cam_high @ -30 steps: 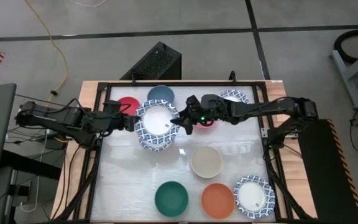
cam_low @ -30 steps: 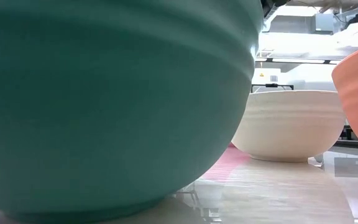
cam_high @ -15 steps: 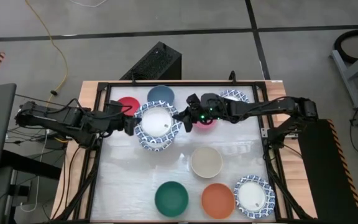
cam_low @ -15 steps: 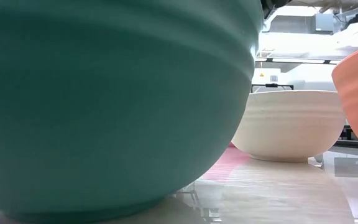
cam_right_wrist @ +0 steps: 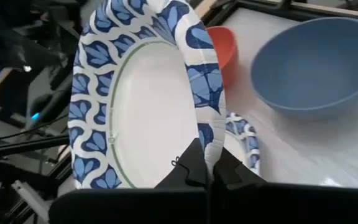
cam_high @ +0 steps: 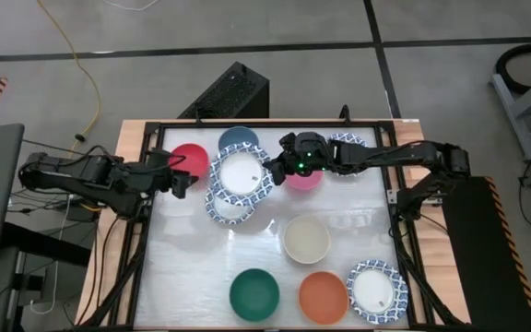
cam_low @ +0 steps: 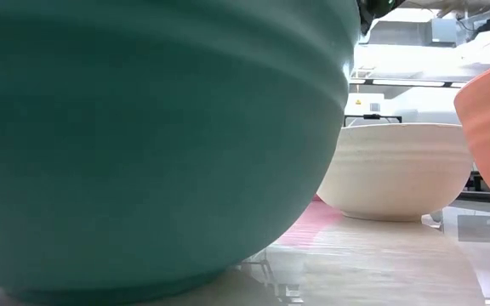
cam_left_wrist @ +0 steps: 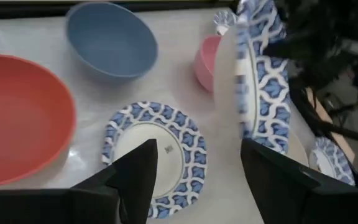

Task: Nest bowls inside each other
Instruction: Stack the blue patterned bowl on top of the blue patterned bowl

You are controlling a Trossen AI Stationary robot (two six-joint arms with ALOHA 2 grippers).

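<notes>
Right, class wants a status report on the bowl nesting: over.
Right gripper shut on lifted patterned bowl. Left gripper open, backed off. Second patterned bowl on table beneath. Nothing blocking.

The upper blue-rimmed bowl (cam_high: 241, 172) is now lifted off the lower blue-rimmed bowl (cam_high: 226, 205), which is left uncovered on the table just ahead of the left gripper (cam_high: 184, 183). The lifted bowl is pinched at its rim by the right gripper (cam_high: 273, 168), whose fingers have closed since a second ago, and is carried tilted, closer to the blue bowl (cam_high: 238, 140). The left gripper's fingers (cam_left_wrist: 135, 171) are now spread apart and drawn back from both bowls.
</notes>
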